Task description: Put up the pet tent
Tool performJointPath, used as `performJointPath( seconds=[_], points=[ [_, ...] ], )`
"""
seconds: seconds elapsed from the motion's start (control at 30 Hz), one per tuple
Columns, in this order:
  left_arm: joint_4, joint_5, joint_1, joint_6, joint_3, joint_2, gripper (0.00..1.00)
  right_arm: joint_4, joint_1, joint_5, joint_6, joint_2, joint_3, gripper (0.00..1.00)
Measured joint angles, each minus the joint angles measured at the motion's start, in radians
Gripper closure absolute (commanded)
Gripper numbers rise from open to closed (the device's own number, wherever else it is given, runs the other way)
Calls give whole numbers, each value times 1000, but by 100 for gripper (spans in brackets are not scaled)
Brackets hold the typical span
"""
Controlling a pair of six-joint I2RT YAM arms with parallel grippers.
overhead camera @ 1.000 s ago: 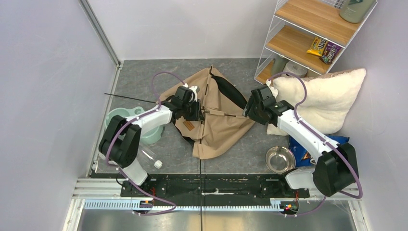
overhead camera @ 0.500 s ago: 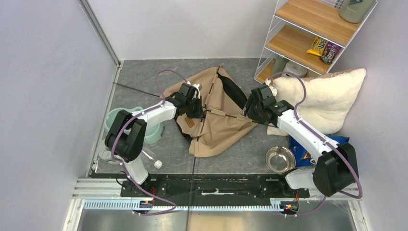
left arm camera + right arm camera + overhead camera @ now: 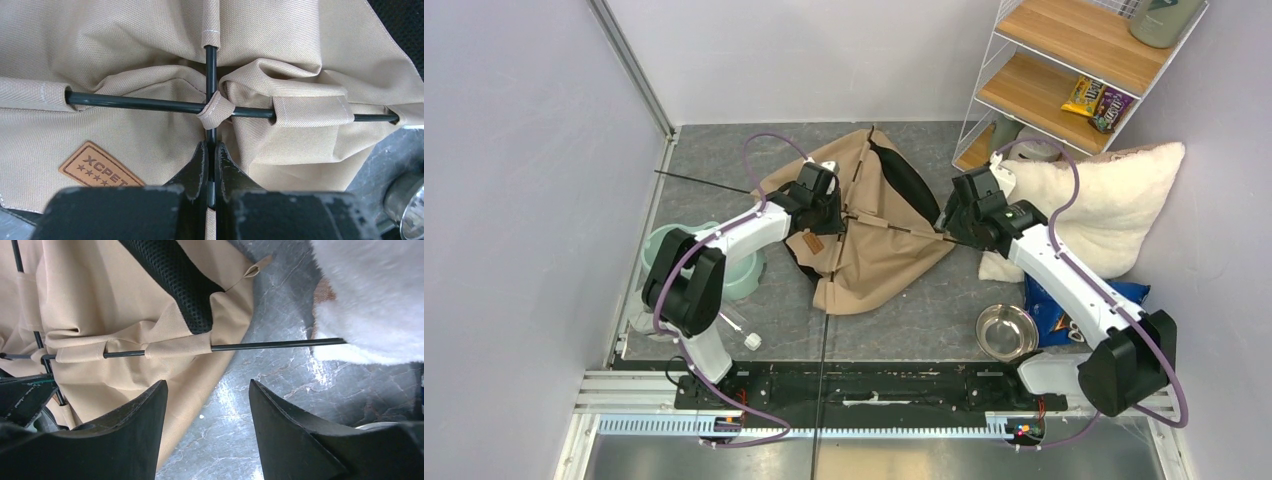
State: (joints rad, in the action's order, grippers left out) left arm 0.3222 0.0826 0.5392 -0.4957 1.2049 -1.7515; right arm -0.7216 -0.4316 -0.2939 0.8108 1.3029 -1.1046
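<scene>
1. Left gripper (image 3: 211, 155) is clamped on the thin black vertical pole (image 3: 211, 70) just below the crossing. Best to grip firm and lift slowly, so the fabric loop at the crossing doesn't slip.
2. Right gripper (image 3: 207, 389) hangs open over the grey marbled floor (image 3: 280, 385), holding nothing; the horizontal black pole (image 3: 275, 345) sits just above it in frame.
3. The tan fabric pet tent (image 3: 879, 250) lies collapsed and rumpled at centre frame, with a brown label patch (image 3: 97, 167) at lower left of the left wrist view.

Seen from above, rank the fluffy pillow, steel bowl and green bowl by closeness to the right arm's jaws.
1. Fluffy pillow, right side, close by.
2. Steel bowl, near edge, right side.
3. Green bowl, far left side.
</scene>
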Motion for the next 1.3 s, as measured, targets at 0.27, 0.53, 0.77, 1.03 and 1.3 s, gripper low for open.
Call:
performJointPath(
  seconds=[0.27, 0.53, 0.77, 1.03, 1.3],
  points=[
    [36, -119, 0, -28, 1, 30, 98, -60, 5, -76, 13, -42, -80, 32],
    [75, -200, -10, -49, 35, 40, 98, -102, 10, -127, 35, -42, -103, 33],
    [105, -223, -45, -62, 36, 40, 98, -111, 11, -154, 35, -14, -130, 33],
    [102, -207, -62, -61, 36, 40, 98, -82, 59, -189, 34, 57, -112, 50],
    [100, -203, -62, -60, 36, 40, 98, -35, 190, -314, 35, 93, -25, 55]
  ],
)
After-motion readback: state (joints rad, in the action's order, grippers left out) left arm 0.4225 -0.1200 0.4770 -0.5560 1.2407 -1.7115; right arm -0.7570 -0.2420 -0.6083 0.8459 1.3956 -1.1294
